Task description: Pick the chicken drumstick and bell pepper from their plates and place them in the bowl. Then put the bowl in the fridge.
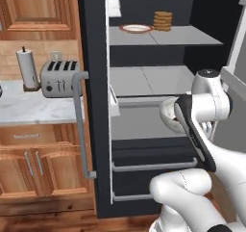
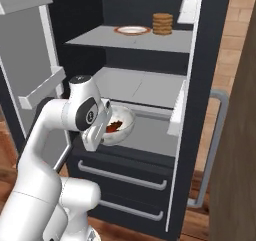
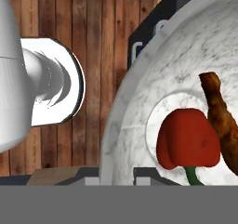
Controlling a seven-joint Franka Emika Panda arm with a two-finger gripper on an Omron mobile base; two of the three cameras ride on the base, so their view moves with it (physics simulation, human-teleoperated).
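Note:
The black fridge (image 1: pixel 93 82) (image 2: pixel 205 85) stands with both doors open. My gripper (image 3: pixel 117 179) is shut on the near rim of the white-grey bowl (image 1: pixel 168 111) (image 2: pixel 121 121) (image 3: pixel 125 111). It holds the bowl level in the air in front of the lowest pale shelf (image 2: pixel 155 135), above the drawers. Inside the bowl lie the red bell pepper (image 3: pixel 188 144) and, beside it, the brown chicken drumstick (image 3: pixel 222 121); both show as a red-brown patch (image 2: pixel 114 128) in the right base view. My forearm hides part of the bowl in the left base view.
On the top shelf sit a red-rimmed plate (image 1: pixel 136 28) (image 2: pixel 132 30) and a stack of brown rounds (image 1: pixel 163 20) (image 2: pixel 162 23). The middle shelf (image 1: pixel 149 79) is bare. Two drawers (image 2: pixel 122 175) lie below the bowl. A toaster (image 1: pixel 60 77) and paper-towel roll (image 1: pixel 27 68) stand on the left counter.

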